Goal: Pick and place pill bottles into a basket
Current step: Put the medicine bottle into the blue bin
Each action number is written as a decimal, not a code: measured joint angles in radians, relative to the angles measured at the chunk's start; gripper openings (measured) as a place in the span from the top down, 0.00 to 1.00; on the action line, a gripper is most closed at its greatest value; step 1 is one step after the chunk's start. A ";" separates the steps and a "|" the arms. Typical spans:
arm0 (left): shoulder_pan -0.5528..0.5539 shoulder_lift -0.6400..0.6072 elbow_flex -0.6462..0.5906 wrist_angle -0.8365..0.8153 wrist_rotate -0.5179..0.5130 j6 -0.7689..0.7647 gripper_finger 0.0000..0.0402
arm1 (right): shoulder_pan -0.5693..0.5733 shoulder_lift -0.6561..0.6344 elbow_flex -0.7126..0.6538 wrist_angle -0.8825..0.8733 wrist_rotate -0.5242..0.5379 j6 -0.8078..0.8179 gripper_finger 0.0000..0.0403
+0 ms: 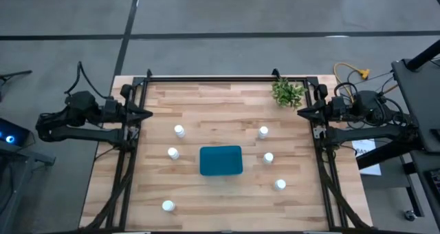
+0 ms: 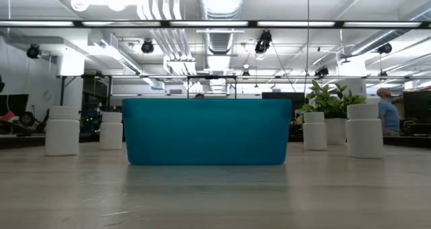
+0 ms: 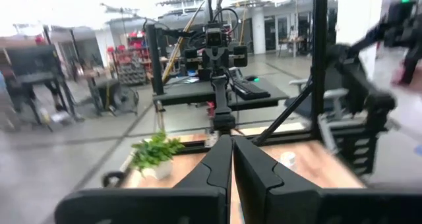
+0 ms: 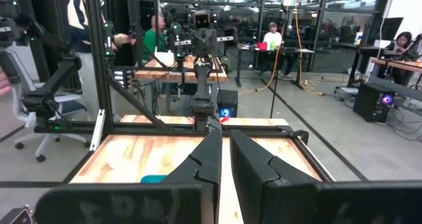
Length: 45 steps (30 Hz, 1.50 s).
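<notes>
The teal-blue basket [image 1: 221,160] stands on its base at the middle of the wooden table; it also shows in the low view [image 2: 206,140]. Three white pill bottles stand upright to its left [image 1: 179,131] [image 1: 173,153] [image 1: 168,206] and three to its right [image 1: 263,131] [image 1: 268,157] [image 1: 280,184]. My left gripper [image 1: 148,114] waits shut at the table's left edge, far from the bottles; its fingertips meet in the left wrist view [image 3: 231,143]. My right gripper [image 1: 302,113] waits shut at the right edge; it also shows in the right wrist view [image 4: 224,135].
A small green plant [image 1: 287,92] stands at the far right corner, close to my right gripper. A black frame [image 1: 227,78] runs along the table's far edge and sides. People sit and stand at desks in the room beyond the table.
</notes>
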 joint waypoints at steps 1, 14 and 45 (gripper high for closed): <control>-0.001 0.000 0.000 0.000 0.000 0.026 1.00 | 0.000 0.000 0.000 0.000 0.000 0.000 0.94; -0.001 0.000 0.000 0.000 -0.003 0.036 1.00 | 0.000 0.000 0.000 0.003 0.000 -0.006 0.94; 0.000 0.014 0.000 0.253 0.000 -0.019 1.00 | 0.000 0.124 0.000 0.003 0.000 -0.057 0.94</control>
